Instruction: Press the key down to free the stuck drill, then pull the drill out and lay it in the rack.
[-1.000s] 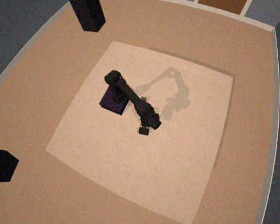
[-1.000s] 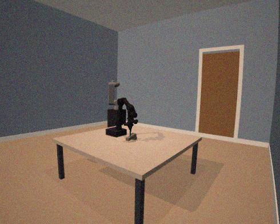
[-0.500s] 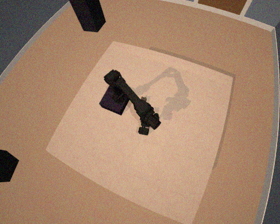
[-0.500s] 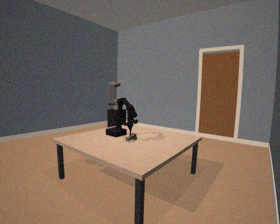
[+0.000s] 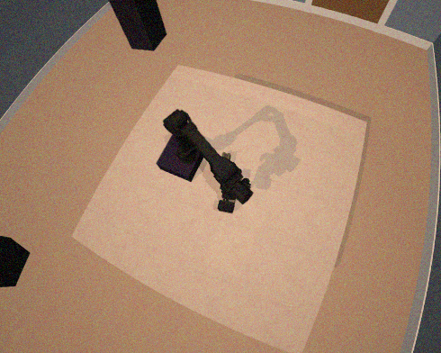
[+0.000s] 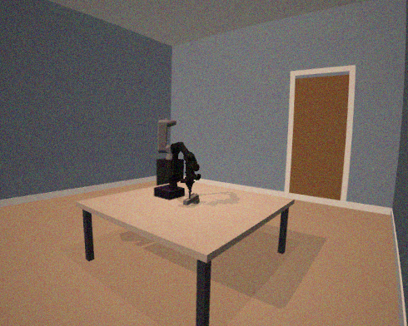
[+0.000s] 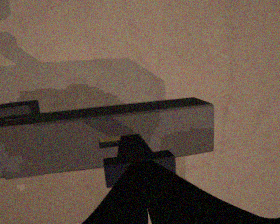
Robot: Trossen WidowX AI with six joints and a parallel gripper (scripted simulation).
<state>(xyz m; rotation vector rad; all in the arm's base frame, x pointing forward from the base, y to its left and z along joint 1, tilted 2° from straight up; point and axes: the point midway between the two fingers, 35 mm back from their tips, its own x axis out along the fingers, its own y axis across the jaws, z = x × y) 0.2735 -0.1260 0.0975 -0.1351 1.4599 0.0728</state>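
Note:
A long grey block (image 6: 188, 202) (image 7: 66, 145) lies on the table under the arm; in the wrist view its left end is cut off. A small yellowish bar (image 7: 110, 139) shows against its side, next to a dark upright piece (image 7: 133, 146). Which parts are the key and the drill I cannot tell. My gripper (image 6: 190, 196) (image 7: 141, 171) is shut, pointing down with its tips close at the block, and holds nothing that I can make out. Whether the tips touch the dark piece is unclear. The fingers hide part of the block's near side. No rack can be told apart.
A dark framed part (image 7: 15, 109) stands along the block's far edge at the left of the wrist view. The arm's dark base (image 5: 176, 162) (image 6: 168, 192) is on the table (image 5: 238, 279) (image 6: 186, 233). A small dark box shape shows beside the wrist.

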